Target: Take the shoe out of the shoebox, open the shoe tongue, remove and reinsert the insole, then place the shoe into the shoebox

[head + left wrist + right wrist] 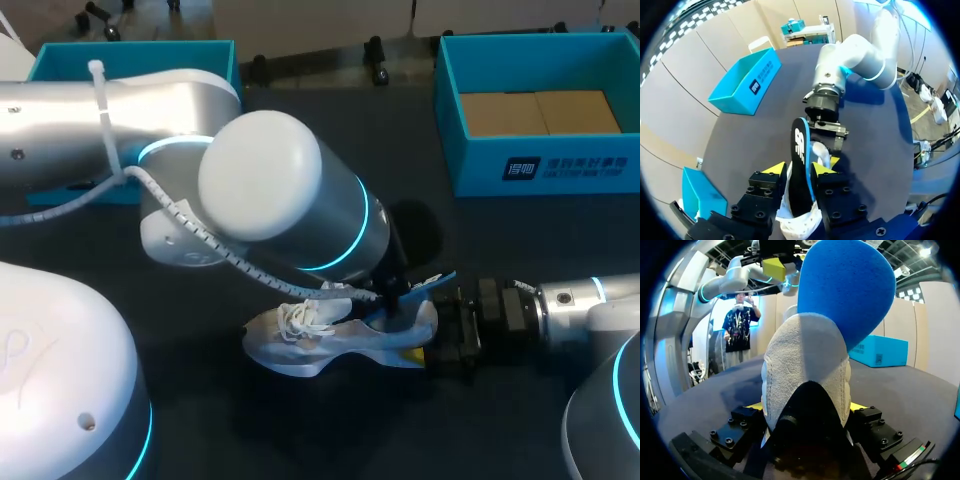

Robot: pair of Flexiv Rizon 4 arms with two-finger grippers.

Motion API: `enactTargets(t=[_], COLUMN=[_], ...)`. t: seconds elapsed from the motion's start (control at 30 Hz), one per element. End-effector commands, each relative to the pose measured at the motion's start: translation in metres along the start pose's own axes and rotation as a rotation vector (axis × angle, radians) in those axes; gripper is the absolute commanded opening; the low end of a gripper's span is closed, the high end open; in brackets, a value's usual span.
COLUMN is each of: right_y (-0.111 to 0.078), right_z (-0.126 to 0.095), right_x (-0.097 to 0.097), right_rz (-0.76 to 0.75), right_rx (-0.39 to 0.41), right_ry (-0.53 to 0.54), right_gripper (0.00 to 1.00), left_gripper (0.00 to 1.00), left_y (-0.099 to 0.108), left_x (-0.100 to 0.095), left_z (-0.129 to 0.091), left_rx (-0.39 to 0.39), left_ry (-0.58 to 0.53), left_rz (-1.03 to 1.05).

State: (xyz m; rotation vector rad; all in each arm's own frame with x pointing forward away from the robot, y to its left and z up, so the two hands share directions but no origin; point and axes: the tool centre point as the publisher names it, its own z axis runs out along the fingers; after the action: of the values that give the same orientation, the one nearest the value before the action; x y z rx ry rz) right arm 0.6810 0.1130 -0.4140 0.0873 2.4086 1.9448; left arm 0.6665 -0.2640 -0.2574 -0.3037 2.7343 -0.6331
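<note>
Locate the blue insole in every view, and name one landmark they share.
Head view: insole pokes from the shoe's heel, beneath the left arm.
Left wrist view: insole upright between the left hand's fingers.
Right wrist view: insole rises above the shoe gripped by the right hand.
Shared landmark: the white shoe.

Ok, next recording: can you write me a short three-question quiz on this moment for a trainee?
1. True or false: the shoe lies inside the shoebox.
2. Fill in: the left hand grips the ____.
3. The right hand clamps the shoe at its: A) toe B) heel C) laces.
Key: 1 false, it lies on the table; 2 insole; 3 B.
</note>
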Motion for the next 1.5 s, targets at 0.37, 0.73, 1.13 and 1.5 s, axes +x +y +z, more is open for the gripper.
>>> enactTargets(t=[0.37,0.73,1.13,1.5], right_y=[0.002,0.002,0.002,0.002], right_z=[0.0,0.0,0.0,0.0], right_x=[0.001,0.001,0.001,0.001], right_rz=[0.0,0.0,0.0,0.0], right_rx=[0.005,0.005,0.005,0.005], right_ry=[0.0,0.0,0.0,0.0], right_gripper=[0.0,0.0,0.0,0.0], left_gripper=[0.33,0.34,0.33,0.0], left_y=[-0.012,-0.013,-0.009,-0.012], left_x=[-0.002,-0.003,-0.003,-0.01], left_z=[0.031,0.045,0.059,0.07], left_rx=[-0.029,-0.04,-0.065,-0.078], left_ry=[0.01,0.01,0.015,-0.009], left_rz=[-0.01,-0.014,-0.012,-0.031])
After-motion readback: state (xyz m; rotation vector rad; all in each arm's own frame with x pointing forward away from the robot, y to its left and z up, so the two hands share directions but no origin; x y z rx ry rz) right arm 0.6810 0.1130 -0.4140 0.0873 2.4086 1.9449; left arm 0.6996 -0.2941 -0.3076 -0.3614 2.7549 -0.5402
